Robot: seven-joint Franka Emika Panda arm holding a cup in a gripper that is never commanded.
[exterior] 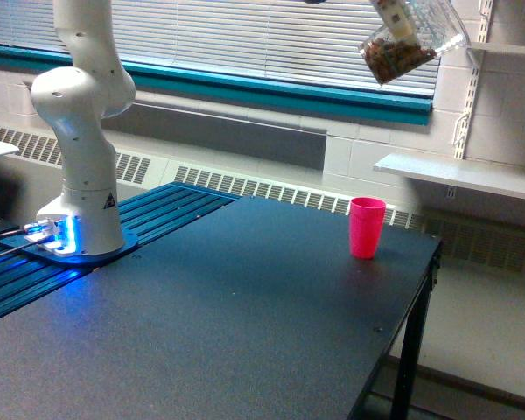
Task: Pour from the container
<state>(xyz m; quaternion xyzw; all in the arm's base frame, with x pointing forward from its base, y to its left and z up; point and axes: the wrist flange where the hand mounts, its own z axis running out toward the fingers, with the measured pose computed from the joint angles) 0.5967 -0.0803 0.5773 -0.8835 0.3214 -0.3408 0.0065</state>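
Observation:
The container (pixel 411 39), a small clear plastic cup, hangs tilted at the top right of the exterior view, high above the table. Brown bits fill its lower part. A tan, patterned piece inside or behind its upper part reaches up out of the frame. The gripper itself is mostly cut off by the top edge. A pink tumbler (pixel 367 227) stands upright on the dark table (pixel 245 332) near its far right edge, well below the container and slightly to its left.
The white arm base (pixel 79 175) stands at the left on a blue-lit mount beside blue slatted rails (pixel 157 210). A white wall shelf (pixel 464 175) juts out at the right behind the table. Window blinds and a teal sill run along the back.

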